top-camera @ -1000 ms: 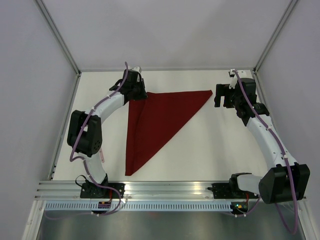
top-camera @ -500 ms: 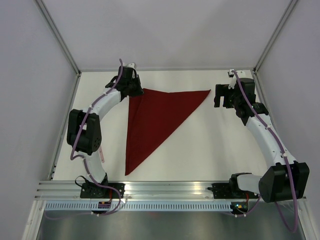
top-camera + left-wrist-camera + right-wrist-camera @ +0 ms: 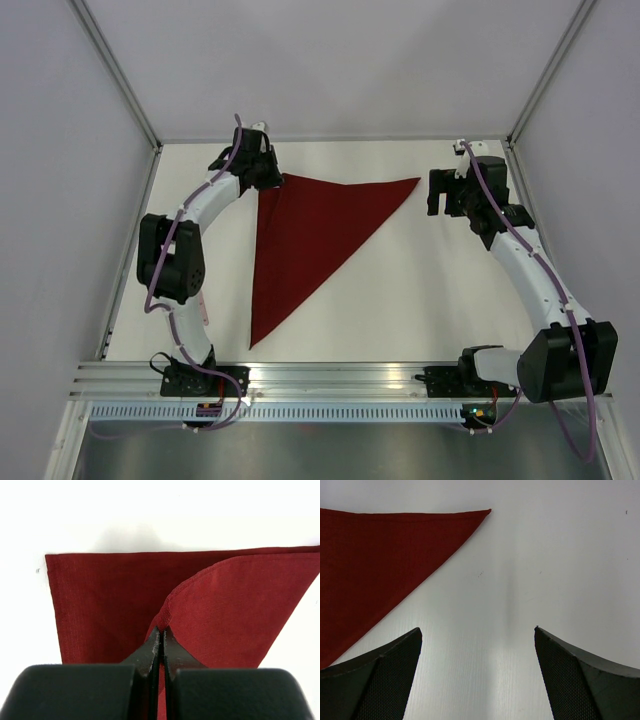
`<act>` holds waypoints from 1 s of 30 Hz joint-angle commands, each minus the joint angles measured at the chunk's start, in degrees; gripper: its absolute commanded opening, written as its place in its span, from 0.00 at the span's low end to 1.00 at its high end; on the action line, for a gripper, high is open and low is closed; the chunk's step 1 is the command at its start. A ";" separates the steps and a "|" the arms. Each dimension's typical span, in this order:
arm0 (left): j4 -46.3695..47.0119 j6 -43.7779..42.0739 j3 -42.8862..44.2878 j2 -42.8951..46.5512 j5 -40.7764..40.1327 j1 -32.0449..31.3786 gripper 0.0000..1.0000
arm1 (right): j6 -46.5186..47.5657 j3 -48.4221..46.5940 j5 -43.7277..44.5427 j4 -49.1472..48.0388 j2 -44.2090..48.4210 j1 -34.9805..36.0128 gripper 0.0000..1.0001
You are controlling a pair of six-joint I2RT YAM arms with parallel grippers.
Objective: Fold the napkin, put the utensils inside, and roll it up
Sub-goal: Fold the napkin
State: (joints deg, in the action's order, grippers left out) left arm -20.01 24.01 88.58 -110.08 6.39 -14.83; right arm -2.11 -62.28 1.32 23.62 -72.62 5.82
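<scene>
1. The napkin [image 3: 310, 235] lies folded into a triangle, one tip nearest me.
2. My right gripper [image 3: 438, 192] hangs just off the napkin's right tip, jaws wide, empty.
3. My left gripper [image 3: 160, 630], pinching the napkin's upper-layer corner, has drawn it outward; I judge the fold nearly finished.

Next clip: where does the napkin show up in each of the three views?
Top external: napkin, a folded triangle, centre-left on the table.
Left wrist: fills the middle of the frame, its upper layer pinched in the left fingers.
Right wrist: upper left, one pointed corner reaching towards centre.
Shared landmark: its straight far edge, visible in all three.
</scene>
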 commanded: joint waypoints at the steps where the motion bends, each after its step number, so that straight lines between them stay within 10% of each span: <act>1: -0.82 -1.16 2.92 -0.66 1.52 0.68 0.02 | 0.18 -1.79 1.66 0.29 -0.42 0.42 0.98; 24: -1.52 -1.60 4.59 -2.85 2.66 2.09 0.02 | 0.53 -1.70 2.19 0.20 -0.94 0.85 0.98; 30: -1.35 -1.69 4.76 -4.61 0.38 2.00 0.20 | 0.62 -1.62 2.19 0.29 -0.86 0.94 0.98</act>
State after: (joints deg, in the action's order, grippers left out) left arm -21.02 23.92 90.94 -113.78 7.49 -13.21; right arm -1.67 -62.28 2.00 23.62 -73.21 6.28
